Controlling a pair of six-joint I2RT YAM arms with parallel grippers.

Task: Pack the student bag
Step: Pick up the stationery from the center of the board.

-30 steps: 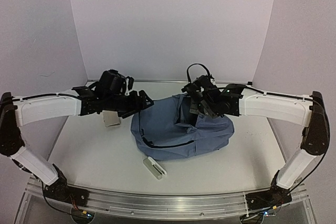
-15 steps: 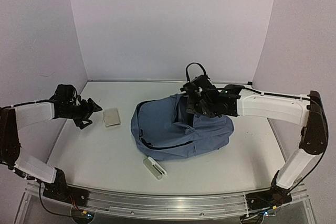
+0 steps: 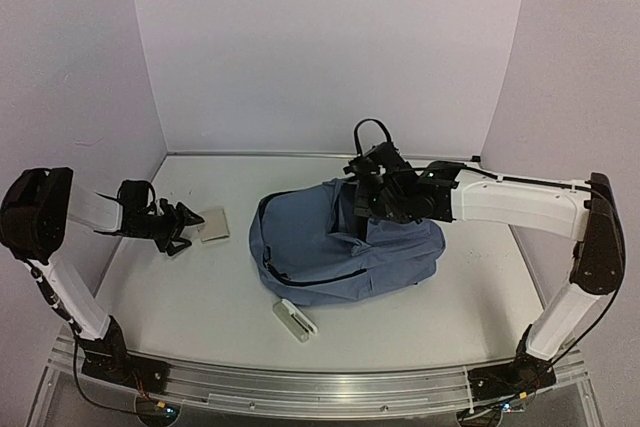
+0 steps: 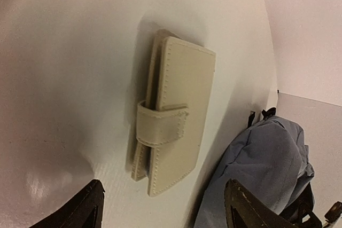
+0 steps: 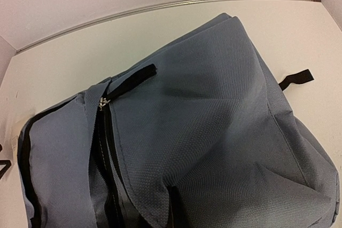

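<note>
The slate-blue student bag [image 3: 330,247] lies in the middle of the table with its black zipper [image 5: 104,132] partly undone. My right gripper [image 3: 368,205] is shut on a fold of the bag's fabric [image 5: 214,105] near the opening and holds it raised. Its fingers are hidden under the cloth in the right wrist view. My left gripper [image 3: 188,229] sits low over the table at the left, open, its fingertips [image 4: 80,209] apart and pointing at a beige wallet [image 4: 173,113] with a strap closure. The wallet [image 3: 213,224] lies flat just left of the bag [image 4: 262,169], apart from the fingers.
A small white case [image 3: 295,320] lies on the table in front of the bag. The gripper's black cable loop [image 3: 372,132] sticks up at my right wrist. Walls close in the table at the back and both sides.
My left arm has drawn back from over the bag to the far left and dropped low, facing the wallet. The right gripper has kept its hold on the bag's fabric.
</note>
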